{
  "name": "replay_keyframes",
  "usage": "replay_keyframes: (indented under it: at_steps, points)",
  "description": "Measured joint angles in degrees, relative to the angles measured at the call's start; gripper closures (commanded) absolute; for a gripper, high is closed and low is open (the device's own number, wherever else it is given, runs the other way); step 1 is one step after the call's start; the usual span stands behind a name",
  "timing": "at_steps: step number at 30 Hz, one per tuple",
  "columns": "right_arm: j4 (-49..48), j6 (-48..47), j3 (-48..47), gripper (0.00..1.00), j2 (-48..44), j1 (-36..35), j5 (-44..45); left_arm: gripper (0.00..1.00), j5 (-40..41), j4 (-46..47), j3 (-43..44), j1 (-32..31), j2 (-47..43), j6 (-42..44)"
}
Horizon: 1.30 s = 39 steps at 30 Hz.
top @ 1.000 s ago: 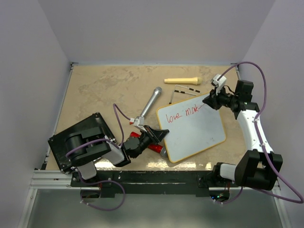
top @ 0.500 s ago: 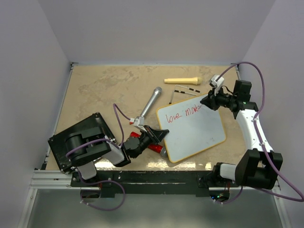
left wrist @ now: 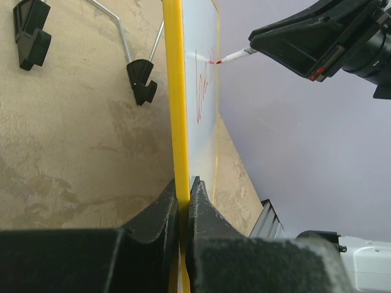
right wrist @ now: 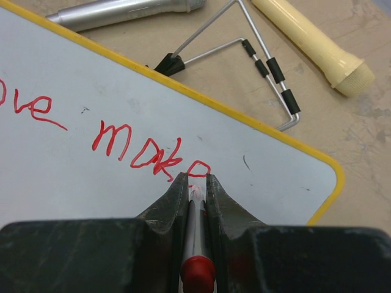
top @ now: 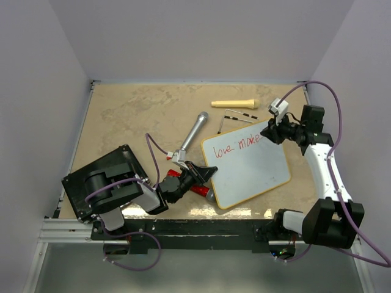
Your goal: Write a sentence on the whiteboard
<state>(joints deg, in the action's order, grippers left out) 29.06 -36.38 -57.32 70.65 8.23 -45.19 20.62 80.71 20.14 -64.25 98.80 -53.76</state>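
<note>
The whiteboard [top: 250, 171] is held tilted over the table, its frame yellow in the wrist views. On it is the sentence [top: 237, 145] in red marker, one line reading "love make", with the last letter a loop. My right gripper [top: 267, 132] is shut on a red-capped marker [right wrist: 197, 226], whose tip rests on the board just under that last loop [right wrist: 199, 168]. My left gripper [top: 206, 174] is shut on the board's near-left edge [left wrist: 175, 122], one finger on each face. The marker tip [left wrist: 227, 58] and the writing [left wrist: 203, 88] also show in the left wrist view.
A silver cylinder [top: 194, 132], a cream handle [top: 233, 103] and a wire stand with black feet [top: 237, 116] lie behind the board. A black flat box [top: 101, 177] sits at the near left. A red object [top: 181, 179] lies under my left gripper.
My right gripper has shifted a little to the right along the line. The second word has gained strokes, ending in a closed loop. The left gripper and the board have not moved.
</note>
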Motion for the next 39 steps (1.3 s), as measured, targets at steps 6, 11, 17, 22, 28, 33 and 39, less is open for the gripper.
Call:
replay_keyframes:
  at_steps: [6,11,17,22,28,33,39]
  points:
    - [-1.4,1.79,-0.22,1.0,-1.68,0.0,0.7,1.0,-0.2,0.02,0.0,0.0,0.0,0.31]
    - [-2.58,3.08,-0.31,1.0,-1.68,-0.04,1.2,1.0,-0.24,0.02,0.0,0.0,0.0,0.35]
    - [-4.09,4.28,-0.31,1.0,-1.66,-0.02,2.73,1.0,-0.26,0.04,0.0,0.0,0.0,0.35]
    - [-4.92,4.74,-0.31,1.0,-1.66,-0.02,3.65,1.0,-0.28,0.04,0.0,0.0,0.0,0.35]
    - [-5.7,5.16,-0.31,1.0,-1.6,-0.02,3.74,1.0,-0.28,0.04,0.0,0.0,0.0,0.35]
    - [-6.29,5.38,-0.31,1.0,-1.6,-0.02,3.98,1.0,-0.31,0.02,0.0,0.0,0.0,0.35]
    - [-6.4,5.35,-0.31,1.0,-0.5,-0.02,4.28,1.0,-0.31,0.04,0.0,0.0,-0.02,0.35]
